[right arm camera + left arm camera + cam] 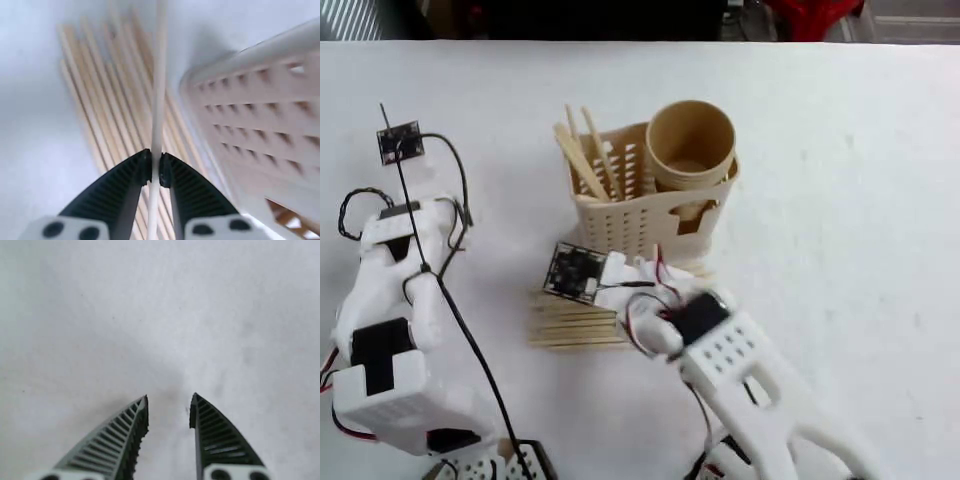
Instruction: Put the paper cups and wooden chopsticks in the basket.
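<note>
— Beside the basket (pixel 650 215), what did the right gripper (pixel 155 169) have?
— One wooden chopstick (pixel 159 75), pinched between its jaws near the tips. The stick ran out ahead of the gripper, above the others.
— The others?
— A pile of chopsticks (pixel 575 325) lay flat on the white table (pixel 840 200), side by side, just in front of the basket's slotted wall. The right wrist view showed the pile under the held stick, with the basket close alongside.
— And what was already inside?
— Nested paper cups (pixel 690 145) stood upright in one end of the basket. A few chopsticks (pixel 585 160) leaned in the other end, their tips sticking out above the rim.
— Where was the left arm (pixel 390 300)?
— Off at the table's left side, well apart from the basket. The left gripper (pixel 168 407) pointed at bare tabletop, its jaws parted with nothing between them.
</note>
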Tool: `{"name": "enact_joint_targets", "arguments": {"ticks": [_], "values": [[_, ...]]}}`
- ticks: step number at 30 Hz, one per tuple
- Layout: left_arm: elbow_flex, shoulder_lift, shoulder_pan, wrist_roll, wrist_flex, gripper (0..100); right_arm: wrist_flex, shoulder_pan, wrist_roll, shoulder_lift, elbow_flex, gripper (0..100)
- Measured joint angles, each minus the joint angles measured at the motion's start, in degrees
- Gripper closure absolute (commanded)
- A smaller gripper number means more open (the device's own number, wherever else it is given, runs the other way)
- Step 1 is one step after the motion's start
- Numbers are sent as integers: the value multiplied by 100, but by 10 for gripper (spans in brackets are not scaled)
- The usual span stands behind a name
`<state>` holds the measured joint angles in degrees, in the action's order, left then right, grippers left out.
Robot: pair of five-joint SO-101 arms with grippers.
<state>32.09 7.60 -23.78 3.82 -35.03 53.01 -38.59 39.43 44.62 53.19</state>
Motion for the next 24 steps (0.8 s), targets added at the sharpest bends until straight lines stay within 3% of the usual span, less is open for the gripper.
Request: {"name": "enact_joint_targets", "arguments": {"ticks": [5, 10, 19, 24], "values": [[0, 0, 0, 0, 0, 845, -149, -9, -914, 1521, -730, 982], [0, 0, 0, 0, 0, 845, -870, 0, -1169, 1688, -1582, 981], [0, 0, 0, 0, 0, 845, -3323, 0, -1345, -114, -2514, 981], [0, 0, 0, 0, 0, 845, -3613, 141, -2646, -1160, -2963, 981]]}}
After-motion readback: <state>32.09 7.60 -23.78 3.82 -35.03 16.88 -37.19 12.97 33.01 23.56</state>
